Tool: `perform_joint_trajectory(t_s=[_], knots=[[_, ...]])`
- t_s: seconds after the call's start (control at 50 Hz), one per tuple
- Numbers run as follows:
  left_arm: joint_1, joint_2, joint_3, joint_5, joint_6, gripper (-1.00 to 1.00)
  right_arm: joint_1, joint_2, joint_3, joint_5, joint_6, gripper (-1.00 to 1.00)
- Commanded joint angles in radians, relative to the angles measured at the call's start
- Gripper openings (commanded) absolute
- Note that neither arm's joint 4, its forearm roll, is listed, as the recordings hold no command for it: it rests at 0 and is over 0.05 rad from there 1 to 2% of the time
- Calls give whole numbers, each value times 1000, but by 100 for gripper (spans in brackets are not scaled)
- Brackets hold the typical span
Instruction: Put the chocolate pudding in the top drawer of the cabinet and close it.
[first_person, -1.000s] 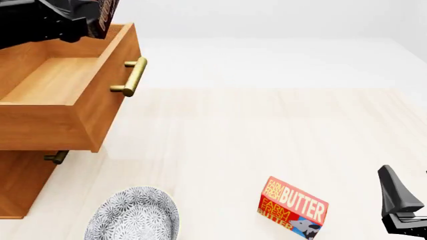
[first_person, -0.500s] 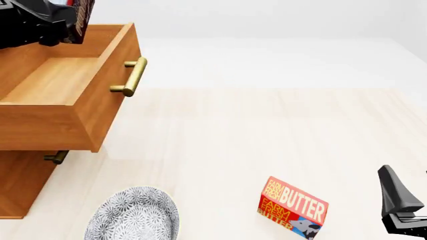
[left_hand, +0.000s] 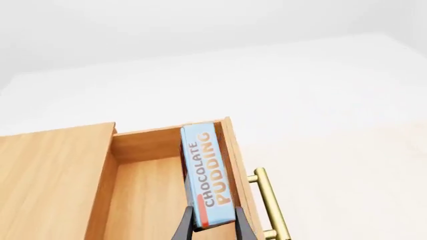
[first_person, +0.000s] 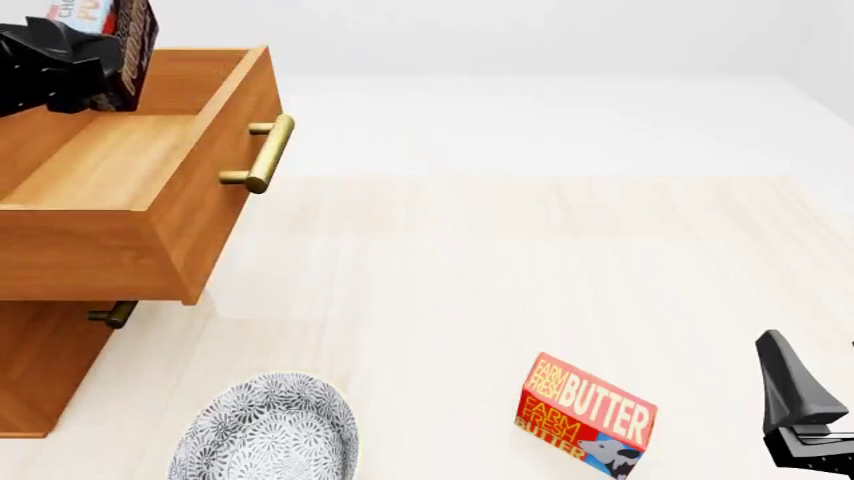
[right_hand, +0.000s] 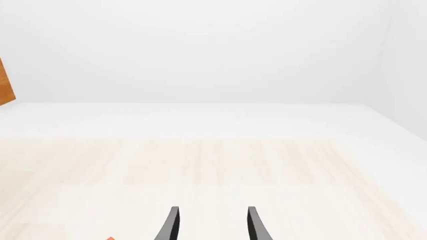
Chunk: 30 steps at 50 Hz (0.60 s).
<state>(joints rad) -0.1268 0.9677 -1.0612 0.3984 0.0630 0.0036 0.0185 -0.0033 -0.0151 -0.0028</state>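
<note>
My left gripper (first_person: 104, 62) is shut on the chocolate pudding (first_person: 123, 40), a thin box with a light blue top, and holds it above the open top drawer (first_person: 134, 160) of the orange-brown cabinet (first_person: 40, 370). In the left wrist view the pudding box (left_hand: 205, 172) sits between my fingers (left_hand: 183, 227), over the drawer's inside (left_hand: 147, 200) near its front wall. The drawer's brass handle (first_person: 262, 153) points right. My right gripper (right_hand: 210, 222) is open and empty, low at the table's right front (first_person: 801, 410).
A red-and-yellow BUTTER box (first_person: 587, 415) lies on the table at the front right of centre. A patterned grey bowl (first_person: 264, 430) sits at the front left, before the cabinet. The lower drawer's small brass handle (first_person: 112, 315) shows under the open drawer.
My left gripper has moved left and a little down with the pudding box, from above the drawer's front to further over its inside. The right arm has not moved.
</note>
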Motion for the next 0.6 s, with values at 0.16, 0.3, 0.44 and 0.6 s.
perform_joint_trajectory(t_s=[0.16,0.3,0.44,0.6], knots=[[30,-12,7,63,-2,-100,-2,-2,-1,3,0,100],[47,-15,19,77,-4,-100,-2,-2,-1,3,0,100],[53,-2,27,71,-9,-100,-2,-2,-1,4,0,100],[57,31,33,53,-17,-100,-2,-2,-1,3,0,100]])
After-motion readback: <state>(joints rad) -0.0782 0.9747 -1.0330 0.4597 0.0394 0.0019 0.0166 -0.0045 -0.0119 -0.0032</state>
